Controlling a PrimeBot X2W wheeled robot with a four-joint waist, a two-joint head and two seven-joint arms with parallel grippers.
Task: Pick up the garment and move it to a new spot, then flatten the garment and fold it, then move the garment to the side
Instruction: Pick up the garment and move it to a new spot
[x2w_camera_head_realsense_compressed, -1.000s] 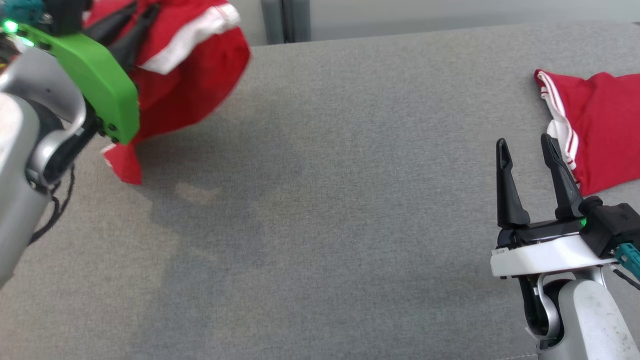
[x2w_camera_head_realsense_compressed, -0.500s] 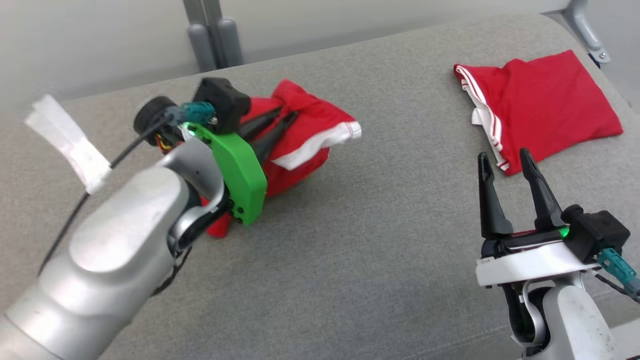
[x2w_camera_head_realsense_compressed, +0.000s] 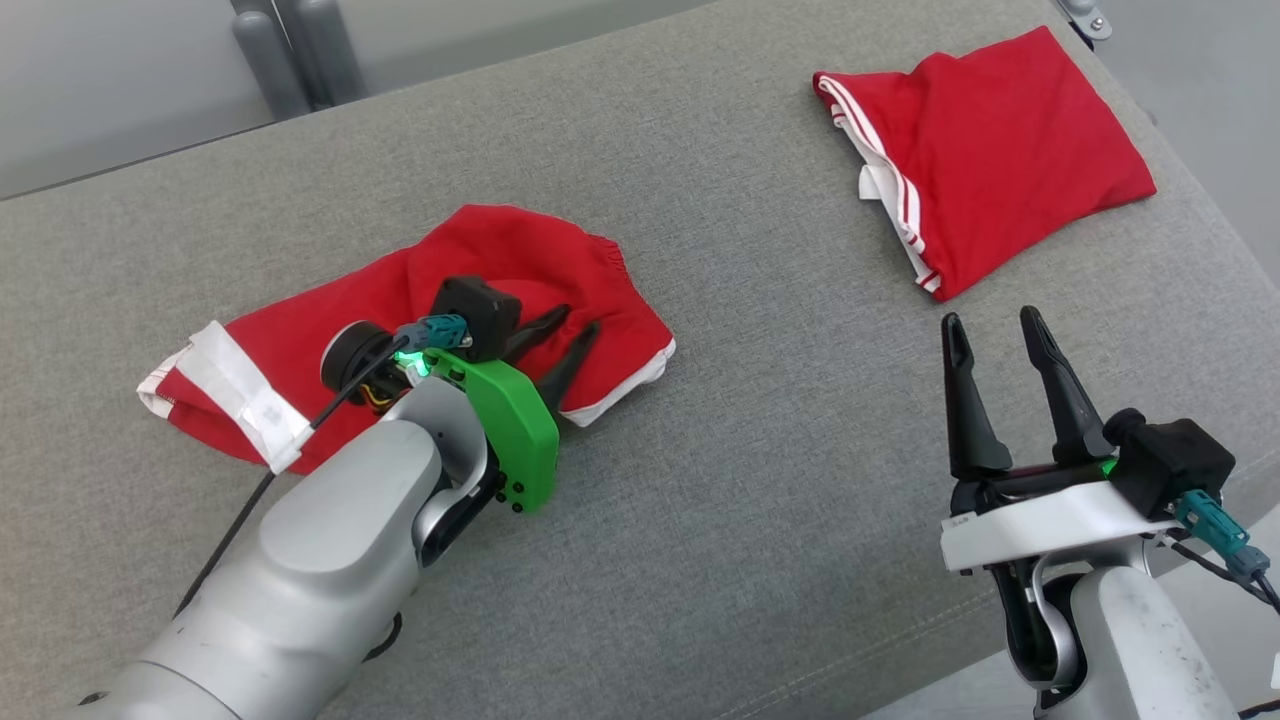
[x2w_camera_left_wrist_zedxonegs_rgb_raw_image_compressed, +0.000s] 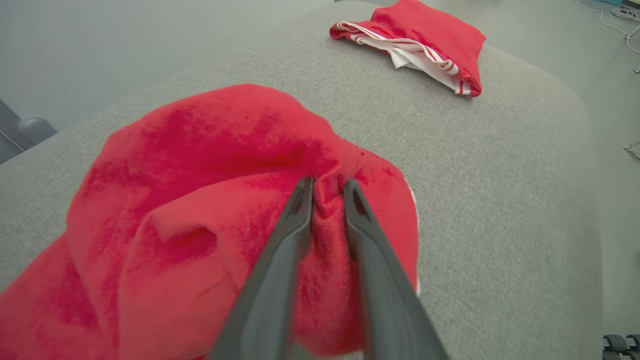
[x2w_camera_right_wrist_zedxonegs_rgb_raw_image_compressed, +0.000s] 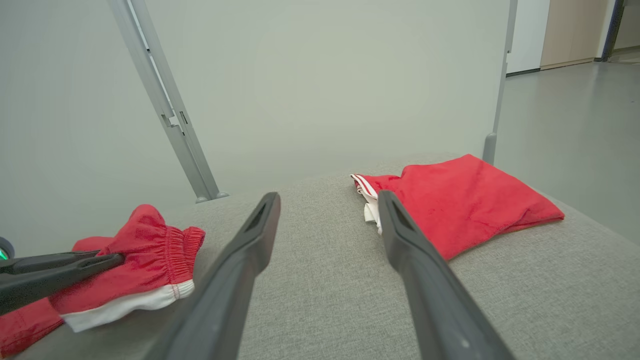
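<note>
The garment (x2w_camera_head_realsense_compressed: 520, 250) is a pair of red shorts with white trim, lying crumpled on the grey cushioned surface (x2w_camera_head_realsense_compressed: 760, 470) at the left. My left gripper (x2w_camera_head_realsense_compressed: 580, 320) rests low over its right part. In the left wrist view the garment (x2w_camera_left_wrist_zedxonegs_rgb_raw_image_compressed: 200, 150) bulges up around the left gripper (x2w_camera_left_wrist_zedxonegs_rgb_raw_image_compressed: 327, 187), whose fingers stand slightly apart with a ridge of red cloth between them. My right gripper (x2w_camera_head_realsense_compressed: 990, 325) hovers open at the lower right, holding nothing. The right wrist view has the garment (x2w_camera_right_wrist_zedxonegs_rgb_raw_image_compressed: 150, 240) at its left and the right gripper (x2w_camera_right_wrist_zedxonegs_rgb_raw_image_compressed: 327, 200) pointing past it.
A second red garment (x2w_camera_head_realsense_compressed: 990, 170) with white stripes lies folded at the far right corner, also in the left wrist view (x2w_camera_left_wrist_zedxonegs_rgb_raw_image_compressed: 425, 30) and the right wrist view (x2w_camera_right_wrist_zedxonegs_rgb_raw_image_compressed: 465, 200). The surface's rounded edge runs close behind it. Metal posts (x2w_camera_head_realsense_compressed: 290, 50) stand behind.
The head camera has turned to the right. My left gripper has brought the garment down from the air onto the surface and its fingers have parted a little. The right gripper stays open.
</note>
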